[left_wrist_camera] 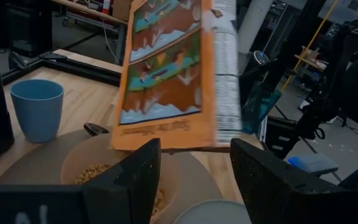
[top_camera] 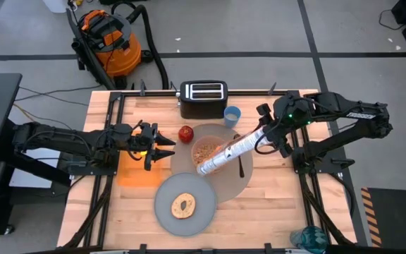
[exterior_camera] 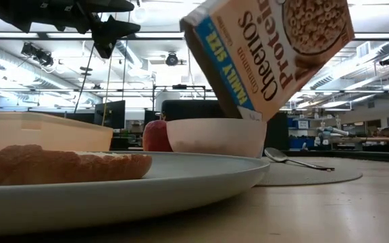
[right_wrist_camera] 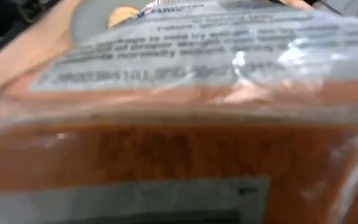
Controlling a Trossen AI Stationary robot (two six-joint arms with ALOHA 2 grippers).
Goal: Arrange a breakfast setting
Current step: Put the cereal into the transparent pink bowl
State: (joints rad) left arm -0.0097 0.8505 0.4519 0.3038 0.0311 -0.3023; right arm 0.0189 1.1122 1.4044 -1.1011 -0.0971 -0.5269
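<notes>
A grey placemat (top_camera: 228, 185) carries a pink bowl (top_camera: 204, 149) with cereal in it. A spoon (top_camera: 240, 166) lies to its right. An apple (top_camera: 186, 132) and a blue cup (top_camera: 232, 115) stand at the mat's far edge. A bagel (top_camera: 183, 205) lies on the blue-grey plate (top_camera: 164, 215), which overlaps the mat's near left. My right gripper (top_camera: 263, 136) is shut on a cereal box (top_camera: 228, 152) tipped over the bowl. My left gripper (top_camera: 162, 148) hovers open and level, left of the bowl, holding nothing. My right gripper holds the cereal box by its raised end (top_camera: 254, 140), coming from the table's right and slanting down. The box fills the right wrist view and hides the fingers. The box hangs tilted and clear of the table, its lower end (exterior_camera: 248, 111) just over the bowl's rim (exterior_camera: 215, 123).
A black toaster (top_camera: 203, 99) stands at the table's far edge, behind the apple and cup. An orange container (top_camera: 134, 169) sits on the table under my left gripper. Bare wood lies at the table's near right.
</notes>
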